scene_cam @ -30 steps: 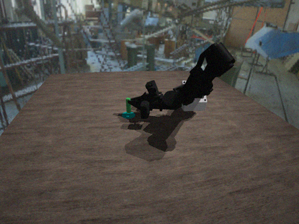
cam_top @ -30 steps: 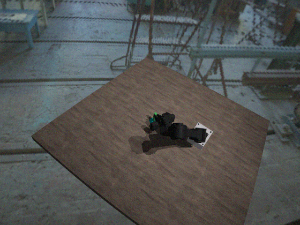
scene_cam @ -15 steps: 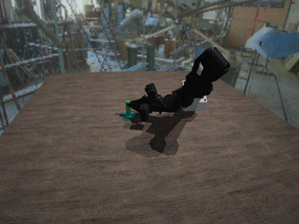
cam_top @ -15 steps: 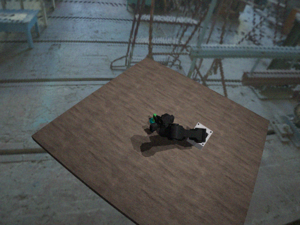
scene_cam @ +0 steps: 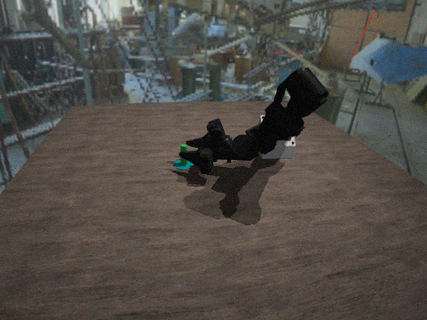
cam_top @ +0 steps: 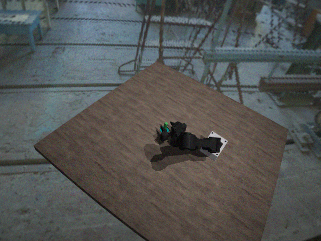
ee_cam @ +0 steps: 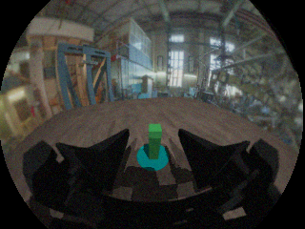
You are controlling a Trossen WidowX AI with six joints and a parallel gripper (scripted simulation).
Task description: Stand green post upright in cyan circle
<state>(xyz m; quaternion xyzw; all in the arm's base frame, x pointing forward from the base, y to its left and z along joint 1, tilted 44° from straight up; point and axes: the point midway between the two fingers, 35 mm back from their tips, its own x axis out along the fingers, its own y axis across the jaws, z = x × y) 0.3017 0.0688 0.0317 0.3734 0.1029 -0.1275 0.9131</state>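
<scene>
The green post (cam_top: 165, 126) (scene_cam: 183, 149) (ee_cam: 154, 138) stands upright on the cyan circle (scene_cam: 183, 166) (ee_cam: 145, 160). In the wrist view its foot is within the circle, near the middle. The circle is partly hidden by a finger in the top view. My gripper (cam_top: 165, 124) (scene_cam: 183, 148) (ee_cam: 154, 132) is open, low and roughly level. Its fingers stand apart on either side of the post, with a gap on each side in the wrist view. Nothing is gripped.
The brown wooden table (cam_top: 103, 145) (scene_cam: 139, 280) carries everything. The arm reaches in from its pale base plate (cam_top: 223, 143) (scene_cam: 280, 151). Dark shadows of the arm and gripper lie on the table beside and under them.
</scene>
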